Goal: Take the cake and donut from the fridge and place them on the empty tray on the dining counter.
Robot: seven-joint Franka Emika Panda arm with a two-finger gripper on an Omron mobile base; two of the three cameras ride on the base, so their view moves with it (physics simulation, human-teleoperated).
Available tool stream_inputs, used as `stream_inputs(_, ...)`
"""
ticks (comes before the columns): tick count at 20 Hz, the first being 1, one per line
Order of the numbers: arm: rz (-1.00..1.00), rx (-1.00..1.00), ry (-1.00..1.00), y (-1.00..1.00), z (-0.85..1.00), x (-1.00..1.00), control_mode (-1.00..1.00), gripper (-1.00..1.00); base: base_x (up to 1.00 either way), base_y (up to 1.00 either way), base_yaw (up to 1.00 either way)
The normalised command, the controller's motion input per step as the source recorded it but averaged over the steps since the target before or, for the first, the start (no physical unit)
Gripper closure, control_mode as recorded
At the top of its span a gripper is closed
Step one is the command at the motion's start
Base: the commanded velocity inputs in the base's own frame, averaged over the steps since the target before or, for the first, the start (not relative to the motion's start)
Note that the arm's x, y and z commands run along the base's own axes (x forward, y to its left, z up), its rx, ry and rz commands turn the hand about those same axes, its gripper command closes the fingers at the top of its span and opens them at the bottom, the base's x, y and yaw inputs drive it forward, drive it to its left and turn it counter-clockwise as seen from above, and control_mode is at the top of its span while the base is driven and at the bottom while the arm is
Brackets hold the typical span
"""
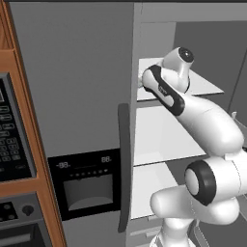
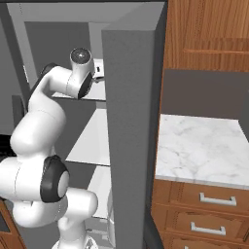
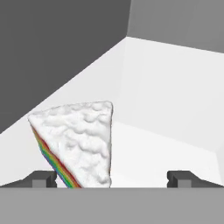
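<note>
The cake (image 3: 78,142), a wedge with bumpy white icing and rainbow layers on its side, lies on a white fridge shelf (image 3: 175,109). My gripper (image 3: 112,177) is open but not yet around it; the slice sits mostly ahead of the fingertips, close to the left one (image 3: 43,177). The fridge (image 1: 77,87) is grey with a dark vertical handle (image 1: 123,164). Its right side stands open, and my arm (image 1: 166,91) reaches onto the top shelf (image 1: 202,84). The donut, the tray and the dining counter are out of view.
The fridge's open door (image 2: 131,126) stands edge-on right of the arm. A marble counter with wooden drawers (image 2: 199,146) lies beyond it. A black dispenser panel (image 1: 87,183) and wood cabinetry with a microwave (image 1: 12,135) are at left. Lower shelves (image 1: 164,135) are white.
</note>
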Motion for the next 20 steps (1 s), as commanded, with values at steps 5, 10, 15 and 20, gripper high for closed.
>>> stream_inputs(5, 0.0, 0.0, 0.0, 0.0, -0.03, 0.31, -1.0, 1.0, 0.0, 0.0, 0.0)
stream_inputs(10, 0.0, 0.0, 0.0, 0.02, -0.02, 0.17, -1.0, 1.0, 0.0, 0.0, 0.0)
stream_inputs(15, 0.0, 0.0, 0.0, 0.0, -0.01, 0.04, -1.0, 1.0, 0.0, 0.0, 0.0)
stream_inputs(20, 0.0, 0.0, 0.0, 0.0, 0.0, -0.02, -1.0, 1.0, 0.0, 0.0, 0.0)
